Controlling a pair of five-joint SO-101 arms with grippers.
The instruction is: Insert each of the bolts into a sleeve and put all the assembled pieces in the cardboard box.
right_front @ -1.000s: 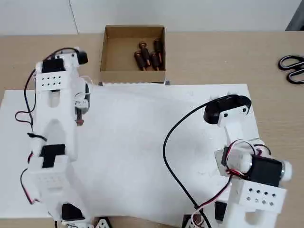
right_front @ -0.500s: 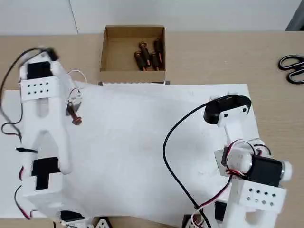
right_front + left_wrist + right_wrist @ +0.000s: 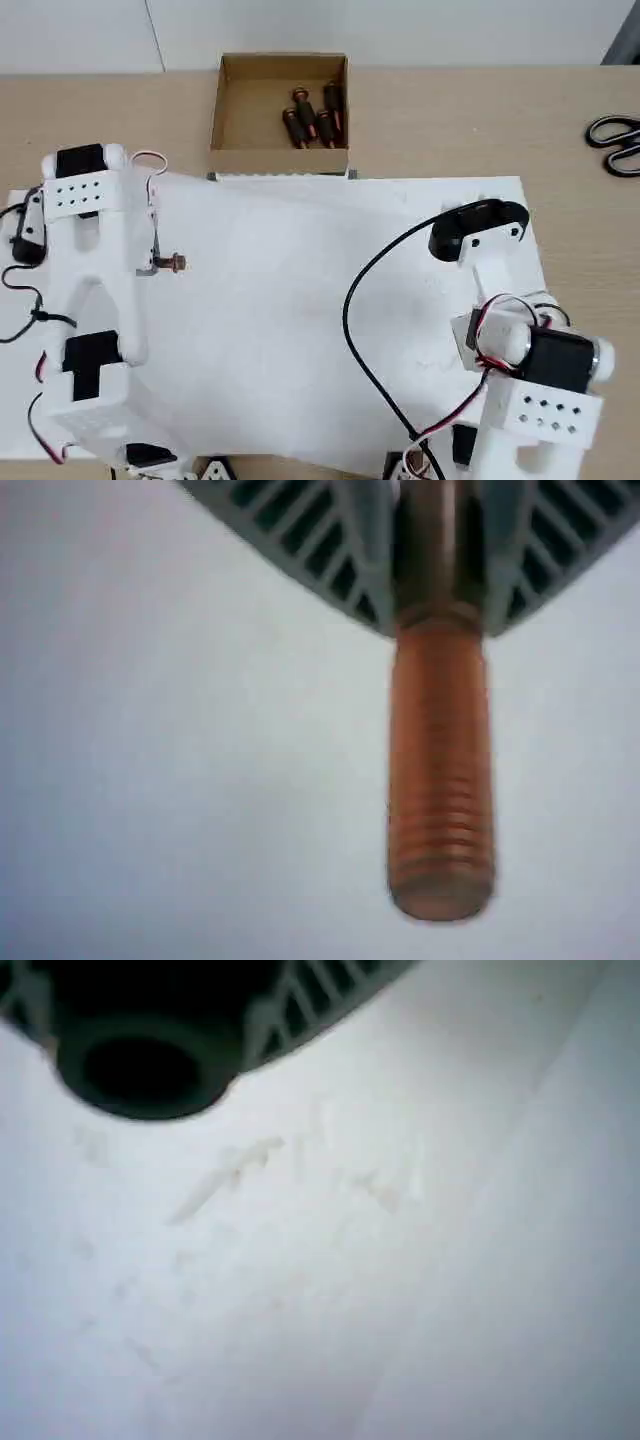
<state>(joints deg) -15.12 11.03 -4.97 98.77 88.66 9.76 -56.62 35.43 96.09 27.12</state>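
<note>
The left gripper [image 3: 160,262] is closed on a bolt [image 3: 176,263], which it holds by the head end. The threaded shank points sideways away from the middle of the table [image 3: 450,120], above the left part of the white sheet [image 3: 300,320]. In the left wrist view the two ribbed fingers [image 3: 300,540] press the bolt from both sides, and under its free end there is only bare sheet. The right gripper [image 3: 478,228] stands near the right edge of the sheet and grips a black sleeve [image 3: 140,1065] between its fingers, with the open hole of the sleeve facing the camera. Between the two grippers there is a wide free stretch of sheet. Only a black cable [image 3: 350,300] from the right arm crosses it, in a curve. The box [image 3: 228,110] sits just beyond the far edge of the sheet, almost touching it, and is nearer to the left arm. Four assembled pieces [image 3: 315,115] lie together in its right half, and its left half is bare floor. Scissors [image 3: 615,145] lie at the right edge of the table, well apart from everything
</note>
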